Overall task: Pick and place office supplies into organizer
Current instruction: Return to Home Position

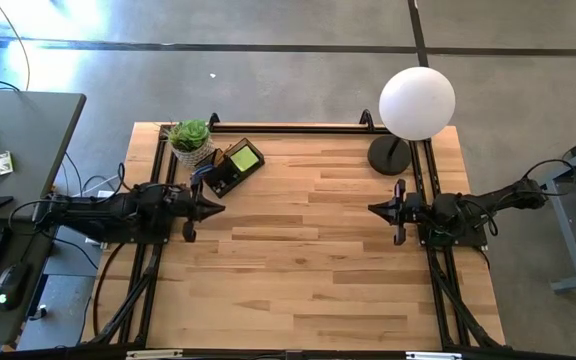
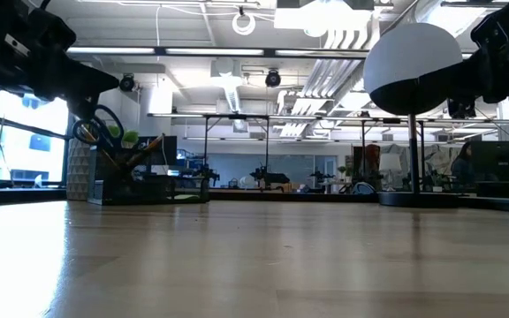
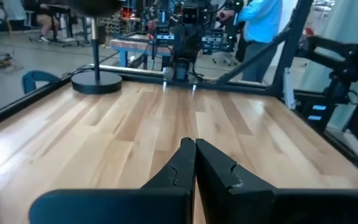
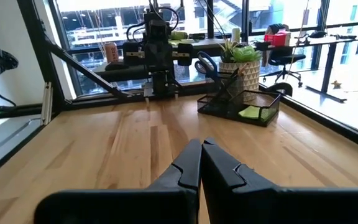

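While the left gripper hangs at the left edge of the table, fingers pressed together, the potted plant stands at the far-left corner with the organizer just beside it. The sticky-note pad lies inside the organizer, and the scissors stand handles-up in it. Farther right stands the globe lamp. The right gripper, fingers likewise closed, hangs near the lamp's base.

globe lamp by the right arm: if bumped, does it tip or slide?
Probably tips: the big white globe rides high on a thin stem over a smaller round base, so it looks top-heavy. A low push at the base may just slide it on the smooth wood table. Nearest is the right gripper, shut; left gripper shut too.
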Available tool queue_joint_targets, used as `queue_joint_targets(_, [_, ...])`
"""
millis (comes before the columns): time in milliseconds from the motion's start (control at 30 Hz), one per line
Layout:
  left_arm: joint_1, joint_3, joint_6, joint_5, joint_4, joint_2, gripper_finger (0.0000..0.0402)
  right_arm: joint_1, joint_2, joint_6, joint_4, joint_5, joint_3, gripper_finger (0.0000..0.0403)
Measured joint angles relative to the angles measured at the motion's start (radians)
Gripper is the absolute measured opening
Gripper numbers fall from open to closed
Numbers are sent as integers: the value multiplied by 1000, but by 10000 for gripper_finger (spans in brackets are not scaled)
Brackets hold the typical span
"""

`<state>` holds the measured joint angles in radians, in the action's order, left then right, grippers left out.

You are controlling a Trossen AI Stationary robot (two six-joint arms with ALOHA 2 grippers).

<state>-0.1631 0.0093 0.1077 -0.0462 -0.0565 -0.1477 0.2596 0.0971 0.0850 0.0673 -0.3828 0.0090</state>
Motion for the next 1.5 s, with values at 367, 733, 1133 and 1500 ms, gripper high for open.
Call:
queue_joint_targets(367, [0, 0, -6, 39, 46, 0, 1, 0, 0, 4, 0, 0, 0, 0])
queue_joint_targets(733, [0, 0, -6, 39, 46, 0, 1, 0, 0, 1, 0, 0, 0, 0])
queue_joint_targets(1133, [0, 0, -5, 39, 46, 0, 1, 0, 0, 4, 0, 0, -1, 0])
queue_joint_targets(1500, [0, 0, -5, 38, 46, 0, 1, 0, 0, 1, 0, 0, -1, 0])
